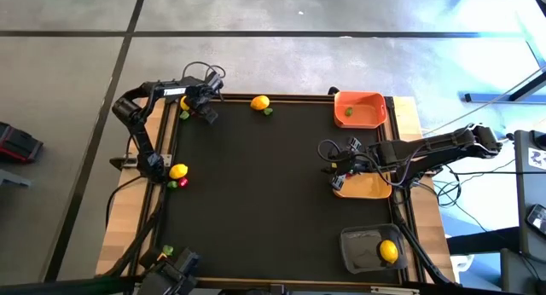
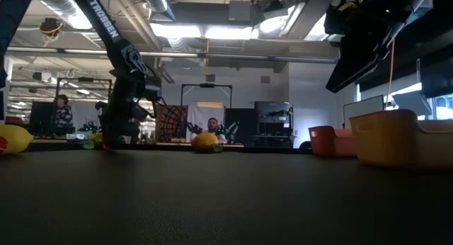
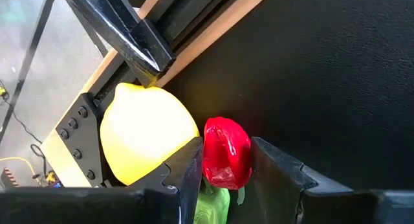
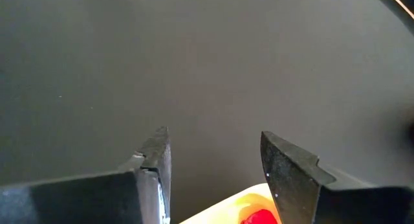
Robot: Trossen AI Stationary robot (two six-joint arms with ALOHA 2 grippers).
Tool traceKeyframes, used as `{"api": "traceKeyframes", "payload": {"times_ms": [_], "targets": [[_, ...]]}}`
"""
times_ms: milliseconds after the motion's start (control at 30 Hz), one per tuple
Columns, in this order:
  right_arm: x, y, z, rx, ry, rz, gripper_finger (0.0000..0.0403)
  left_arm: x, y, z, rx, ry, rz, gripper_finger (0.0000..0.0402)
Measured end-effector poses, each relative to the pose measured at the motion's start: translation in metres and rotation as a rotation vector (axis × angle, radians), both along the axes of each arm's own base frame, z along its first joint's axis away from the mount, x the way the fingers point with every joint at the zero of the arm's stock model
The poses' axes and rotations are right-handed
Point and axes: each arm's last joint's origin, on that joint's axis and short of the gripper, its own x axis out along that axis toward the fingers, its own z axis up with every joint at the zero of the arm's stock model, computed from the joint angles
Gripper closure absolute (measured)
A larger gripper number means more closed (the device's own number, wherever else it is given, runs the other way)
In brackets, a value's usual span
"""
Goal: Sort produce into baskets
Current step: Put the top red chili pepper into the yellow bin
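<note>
i have the left gripper (image 3: 220,169) down at the far left corner of the table (image 1: 256,201), its fingers closed around a small red piece (image 3: 226,151). a lemon (image 3: 145,132) sits just beside that piece, touching one finger, and a green piece (image 3: 213,203) lies under it.

the red piece looks glossy, light and hard (toy plastic, i judge), so it may slip or roll out. i judge a grip across its middle, as now, is best. the lemon is the wider, rounder thing and would want the fingers spread well apart across its short axis.

the right gripper (image 4: 213,166) hovers over the edge of the yellow basket (image 1: 368,186), fingers apart and empty; a red piece already lies in the basket below.

elsewhere: the orange basket (image 1: 359,100) holds a green bit, the dark basket (image 1: 358,244) holds a lemon. loose clusters remain at the far edge, the left edge and the near left corner.
</note>
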Motion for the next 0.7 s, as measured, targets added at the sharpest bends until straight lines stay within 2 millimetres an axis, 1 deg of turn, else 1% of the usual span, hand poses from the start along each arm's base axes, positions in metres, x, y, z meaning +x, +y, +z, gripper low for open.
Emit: {"api": "traceKeyframes", "payload": {"times_ms": [133,200,567,633,700], "targets": [[0.0,-0.0001,0.0,0.0,0.0,0.0,0.023,0.0001,-0.0001,-0.0001,-0.008,0.0,-0.012,0.0276],[0.0,-0.0001,0.0,0.0,0.0,0.0,0.023,0.0002,-0.0001,-0.0001,-0.013,-0.003,-0.018,0.0283],[-0.0003,-0.0001,-0.0002,-0.001,0.004,0.0,0.023,-0.0063,0.0047,-0.0003,-0.04,-0.002,-0.057,0.0385],[-0.0005,-0.0001,-0.0003,-0.001,0.006,0.0,0.023,-0.0062,0.005,-0.0003,-0.037,-0.001,-0.059,0.0396],[-0.0005,-0.0001,-0.0003,-0.003,0.007,0.003,0.023,-0.0062,0.005,-0.0002,-0.037,0.0,-0.061,0.0397]]}}
